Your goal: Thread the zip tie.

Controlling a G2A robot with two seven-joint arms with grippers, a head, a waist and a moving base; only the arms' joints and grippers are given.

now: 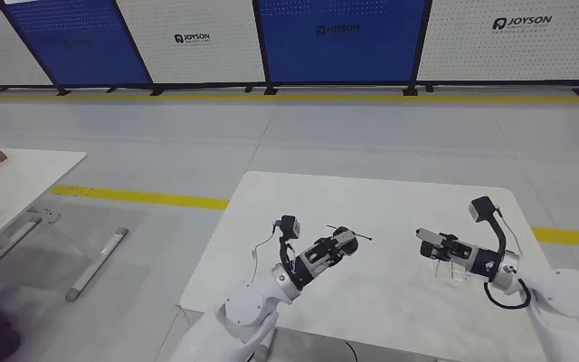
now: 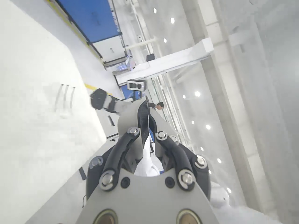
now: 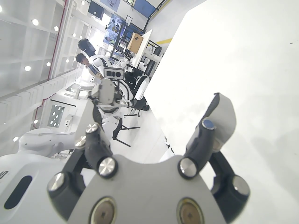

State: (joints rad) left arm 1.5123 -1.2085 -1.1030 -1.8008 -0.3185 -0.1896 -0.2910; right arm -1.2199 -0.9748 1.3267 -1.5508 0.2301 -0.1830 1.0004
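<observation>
Zip tie pinched in the left gripper over the tabletop's middle.
The zip tie (image 1: 362, 236) is a thin dark strip whose free end pokes toward the right gripper (image 1: 425, 239). The left gripper (image 1: 346, 240) has its jaws clamped together on it. The right gripper's jaws stand apart, nearer the table's (image 1: 380, 195) right edge, short of the tie's tip. Three thin dark strips (image 2: 65, 96) lie side by side on the tabletop near it. A second table (image 1: 36, 172) stands off the left edge, and panels (image 1: 344, 41) line the floor beyond.

Bright, even overhead light — ceiling lamps (image 2: 172, 20) glare; white table (image 1: 389, 195) washed out, shadows faint.
</observation>
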